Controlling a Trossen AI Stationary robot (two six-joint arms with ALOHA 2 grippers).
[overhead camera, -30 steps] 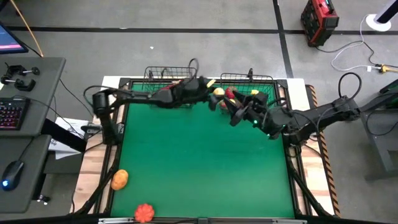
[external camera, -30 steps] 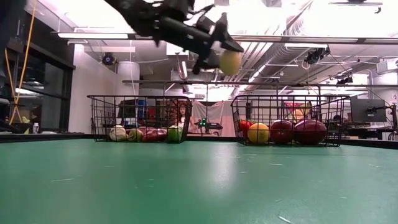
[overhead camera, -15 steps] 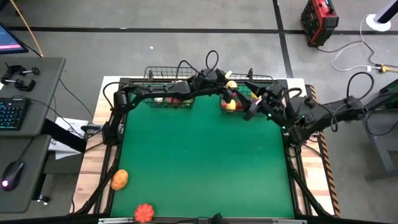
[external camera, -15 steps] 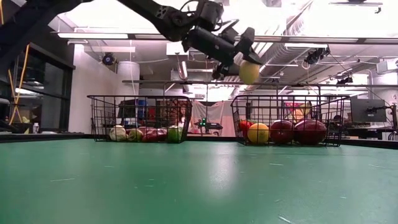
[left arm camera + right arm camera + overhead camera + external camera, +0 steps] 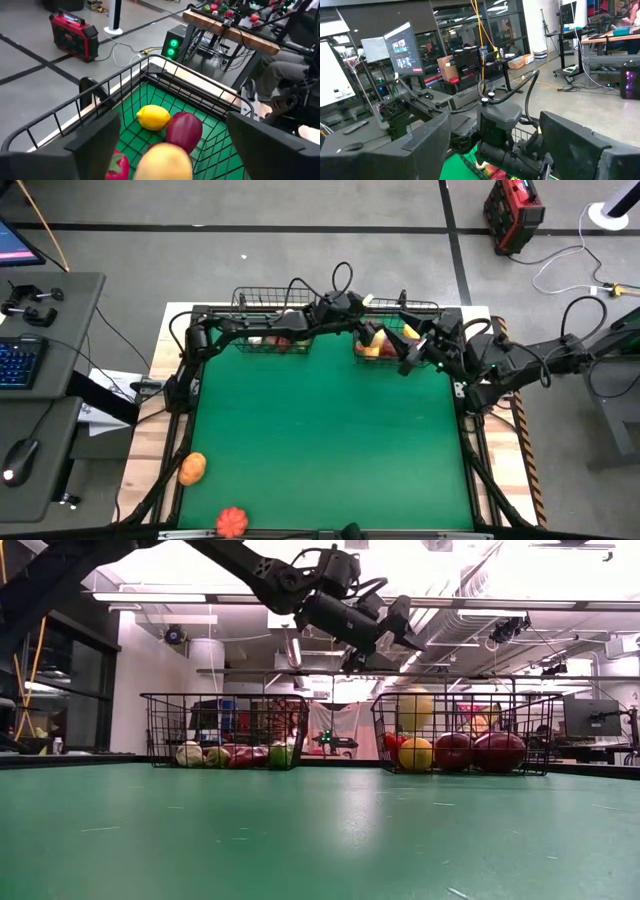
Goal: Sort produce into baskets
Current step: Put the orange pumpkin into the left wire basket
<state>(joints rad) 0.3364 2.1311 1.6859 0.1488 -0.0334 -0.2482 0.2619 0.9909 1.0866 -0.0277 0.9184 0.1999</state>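
Green felt tabletop (image 5: 320, 440): round yellow toy fruit (image 5: 163, 161) is dropped from the spread left pincer (image 5: 368, 332) into the right-hand black wire-mesh basket (image 5: 432, 308); right pincer (image 5: 408, 360) spread, empty. Light, smooth, probably best gripped across its middle.

Green table (image 5: 320, 440); black wire baskets (image 5: 225, 730); yellow lemon (image 5: 153, 117), dark maroon fruit (image 5: 184, 131), orange piece (image 5: 193, 468) and red piece (image 5: 232, 521) near front-left corner.

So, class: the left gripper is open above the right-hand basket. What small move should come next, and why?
Probably lift the left gripper clear of the right-hand basket. Its fingers are apart, and the yellow fruit is below them inside the basket, no longer held. An orange piece and a red piece wait at the table's near edge.
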